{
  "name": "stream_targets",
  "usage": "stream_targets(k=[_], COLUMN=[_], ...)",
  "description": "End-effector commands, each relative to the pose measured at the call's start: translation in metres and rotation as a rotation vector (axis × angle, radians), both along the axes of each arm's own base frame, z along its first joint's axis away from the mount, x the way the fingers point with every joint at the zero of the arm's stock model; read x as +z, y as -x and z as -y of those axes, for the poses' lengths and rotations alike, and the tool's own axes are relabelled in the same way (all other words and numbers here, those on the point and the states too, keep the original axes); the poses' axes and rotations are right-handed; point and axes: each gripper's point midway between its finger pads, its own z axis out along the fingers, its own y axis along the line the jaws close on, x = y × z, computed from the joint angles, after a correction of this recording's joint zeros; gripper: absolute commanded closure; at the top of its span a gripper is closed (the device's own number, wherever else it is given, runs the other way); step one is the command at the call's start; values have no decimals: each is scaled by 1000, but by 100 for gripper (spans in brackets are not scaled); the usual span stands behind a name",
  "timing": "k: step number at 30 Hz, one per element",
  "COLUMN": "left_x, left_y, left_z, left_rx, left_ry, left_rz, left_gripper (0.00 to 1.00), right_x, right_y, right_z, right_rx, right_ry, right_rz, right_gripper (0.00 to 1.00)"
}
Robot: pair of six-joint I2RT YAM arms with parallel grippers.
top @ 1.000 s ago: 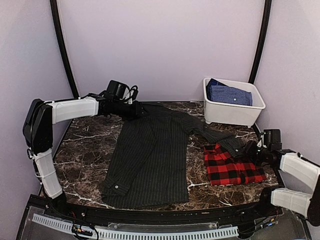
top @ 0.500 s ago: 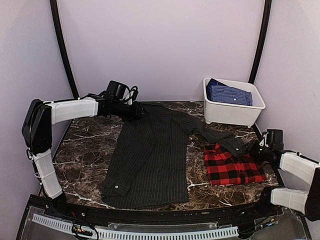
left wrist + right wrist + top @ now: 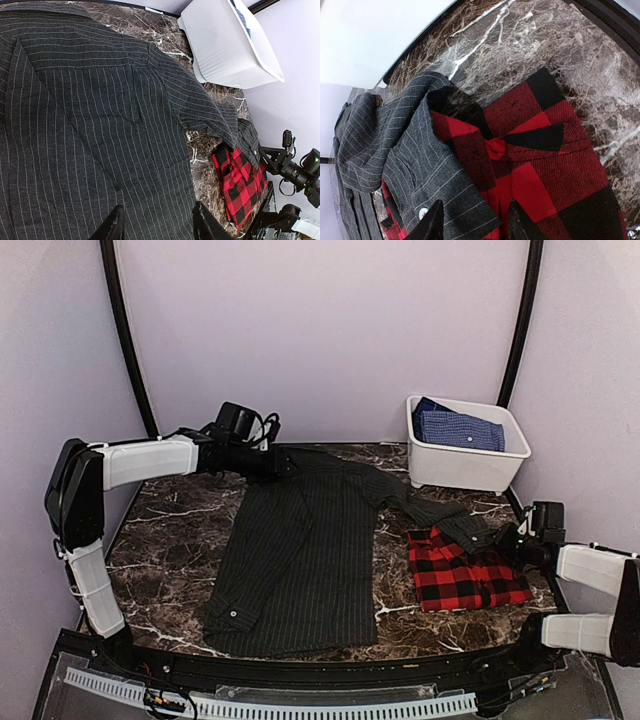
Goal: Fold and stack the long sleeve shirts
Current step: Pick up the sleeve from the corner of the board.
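Lilac walls enclose a dark marble-patterned table (image 3: 170, 530). In the top view, you see the charcoal pinstriped cloth shirt (image 3: 300, 550) spread flat at centre. One sleeve reaches right, and its cuff (image 3: 468, 528) overlaps the folded red-and-black plaid cloth shirt (image 3: 465, 580). A white plastic bin (image 3: 465, 468) holding blue patterned cloth (image 3: 455, 427) stands at the far right corner. The left tool (image 3: 275, 462) sits at the pinstriped shirt's far edge; the right tool (image 3: 503, 540) is beside the cuff.

In the left wrist view, your left tool's fingers (image 3: 115, 225) stand apart over flat pinstriped cloth.

In the right wrist view, your right tool's fingers (image 3: 432, 222) stand apart above the buttoned cuff, which lies on the plaid.
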Motion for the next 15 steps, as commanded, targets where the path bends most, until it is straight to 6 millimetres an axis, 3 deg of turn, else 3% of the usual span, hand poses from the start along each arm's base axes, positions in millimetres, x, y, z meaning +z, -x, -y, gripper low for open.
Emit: stream_targets(k=[1,8,15], left_x=[28,29,38], left_y=[14,24,44], left_z=[4,19,53], left_rx=[-35,-86,-195], left_ry=[25,31,16], left_rz=[41,58,137], left_gripper=[55,55,55], right_x=[17,31,74], right_y=[-15,-24,-29], right_z=[3,-13,-38], right_rx=[18,111,200], right_ry=[32,-11,-60], right_rz=[80,122,207], right_gripper=[65,99,100])
